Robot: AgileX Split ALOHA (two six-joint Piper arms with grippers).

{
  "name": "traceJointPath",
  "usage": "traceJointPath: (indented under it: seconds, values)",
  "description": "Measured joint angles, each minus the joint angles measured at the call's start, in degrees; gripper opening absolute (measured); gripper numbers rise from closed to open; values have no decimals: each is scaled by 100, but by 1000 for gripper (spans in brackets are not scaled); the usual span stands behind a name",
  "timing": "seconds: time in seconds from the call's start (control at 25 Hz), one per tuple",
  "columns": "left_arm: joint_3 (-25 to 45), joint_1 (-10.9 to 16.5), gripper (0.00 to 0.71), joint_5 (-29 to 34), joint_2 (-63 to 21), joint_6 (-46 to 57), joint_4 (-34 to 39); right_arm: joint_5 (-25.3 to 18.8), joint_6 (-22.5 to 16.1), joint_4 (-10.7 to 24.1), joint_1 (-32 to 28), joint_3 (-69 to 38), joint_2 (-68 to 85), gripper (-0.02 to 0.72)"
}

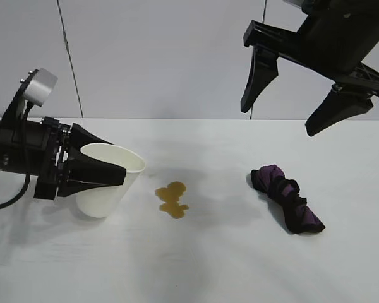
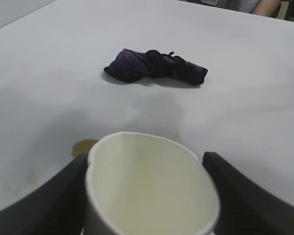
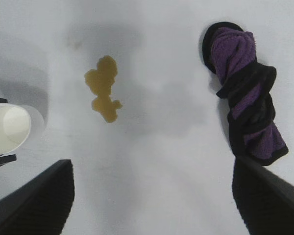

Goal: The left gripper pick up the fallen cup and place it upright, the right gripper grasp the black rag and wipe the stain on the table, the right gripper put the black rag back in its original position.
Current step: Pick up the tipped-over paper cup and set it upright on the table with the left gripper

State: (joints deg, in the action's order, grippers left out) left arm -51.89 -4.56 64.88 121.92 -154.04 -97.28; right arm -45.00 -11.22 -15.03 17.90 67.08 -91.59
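White tapered paper cup [image 1: 107, 180] sits at 9 o'clock on the broad white surface [image 1: 227, 265], tilted, base touching down, mouth leaning toward the amber-brown liquid stain [image 1: 172, 199] just beside it at centre. Left end effector [image 1: 104, 167] is clenched on the cup, one finger each side of the wall. So step one is in hand: cup gripped, not yet fully upright. Next move calls for levelling the base flat, then letting go without knocking it. Right end effector [image 1: 289, 107] hangs spread wide and empty, high at 1 o'clock. Twisted black-and-purple rag bundle [image 1: 287, 197] lies untouched at 3 o'clock, well apart from the stain
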Motion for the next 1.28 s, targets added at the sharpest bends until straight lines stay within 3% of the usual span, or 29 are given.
traceJointPath:
  seconds: [0.44, 0.68, 1.04, 1.28]
  values:
    - [-61, 0, 460, 91, 365, -359, -105, -9, 0, 0, 0, 0, 0, 608]
    - [-61, 0, 655, 80, 396, -259, -99, -9, 0, 0, 0, -2, 0, 608]
    - [-61, 0, 692, 70, -127, -71, -80, -3, 81, 0, 0, -2, 0, 608]
    - [-61, 0, 693, -130, -842, 1716, -38, -8, 133, 0, 0, -2, 0, 608]
